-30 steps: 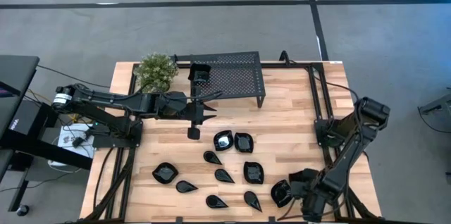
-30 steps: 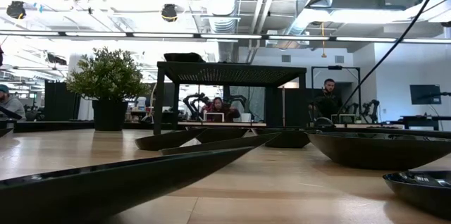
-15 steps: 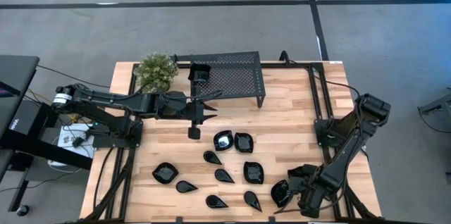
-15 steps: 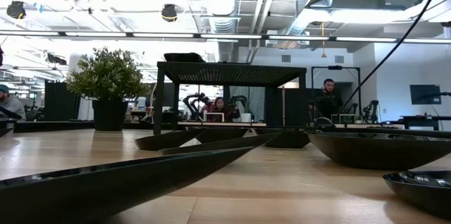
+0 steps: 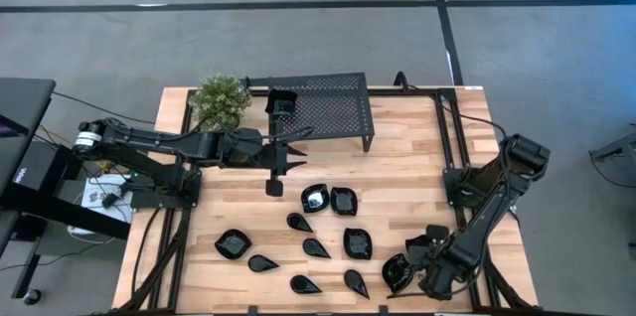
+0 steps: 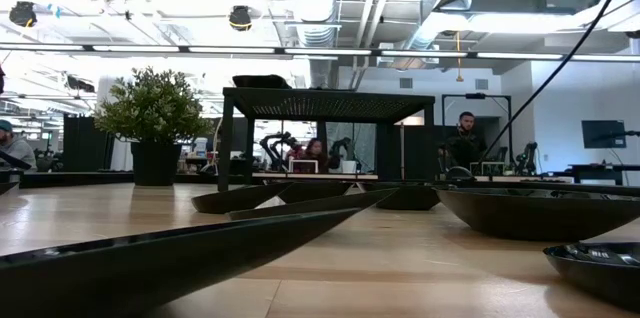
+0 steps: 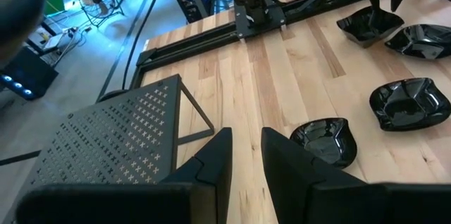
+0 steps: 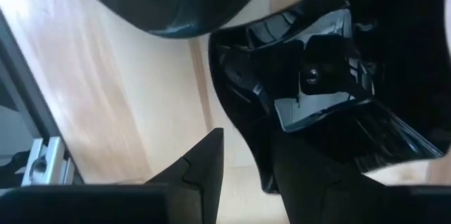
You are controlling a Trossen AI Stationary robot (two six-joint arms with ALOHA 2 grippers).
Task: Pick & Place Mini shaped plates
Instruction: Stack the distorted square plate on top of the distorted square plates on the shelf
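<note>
Several glossy black mini plates lie on the wooden table between the arms, such as a round one [image 5: 315, 198] and a squarish one [image 5: 358, 243]. My right gripper [image 5: 415, 268] is at the near right corner, low over the plate there [image 5: 397, 271]. Its wrist view shows that plate [image 8: 303, 76] filling the space ahead of the open gripper [image 8: 246, 160]. My left gripper [image 5: 288, 149] hovers open just near of the black perforated stand [image 5: 323, 107], and its wrist view shows the gripper [image 7: 246, 146] holding nothing. A dark squarish thing [image 5: 281, 104] sits on the stand's left end. My right gripper points straight down at the near right plate's rim [image 8: 236, 122]. One finger [image 8: 201, 164] stands outside that rim with bare wood showing between them. The plate's own black hides the other finger, so I cannot tell whether it touches.
A potted plant [image 5: 221, 100] stands at the far left by the stand. Black frame rails [image 5: 449, 137] run along the table's right side. In the low view, plates [image 6: 530, 213] crowd the foreground and people sit in the room beyond. Bare wood lies right of the stand.
My right arm's wrist has shifted a little over the near right corner, first toward the table's left, then slightly toward the far edge. The plates have stayed in place.
</note>
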